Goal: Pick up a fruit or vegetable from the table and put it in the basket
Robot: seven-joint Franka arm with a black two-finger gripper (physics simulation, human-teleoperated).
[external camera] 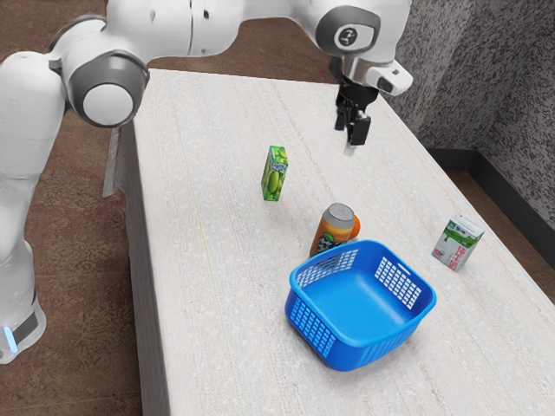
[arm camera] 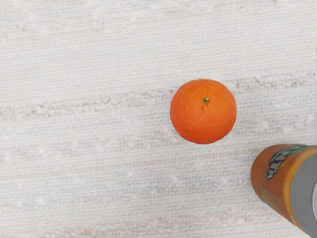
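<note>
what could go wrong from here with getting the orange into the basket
The can stands close by the orange, so my gripper might knock it over coming down or closing.

The orange is round and lies loose on the table, so an off-centre grasp could send it rolling.

The basket has raised walls, so carrying the orange too low might bump the rim.

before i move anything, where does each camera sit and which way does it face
Exterior view: at the arm's side, raised, looking down across the table; the arm and end effector show.
Wrist view: on the arm's hand, looking down at the table.
Shared: both show the table, the orange and the drink can.
</note>
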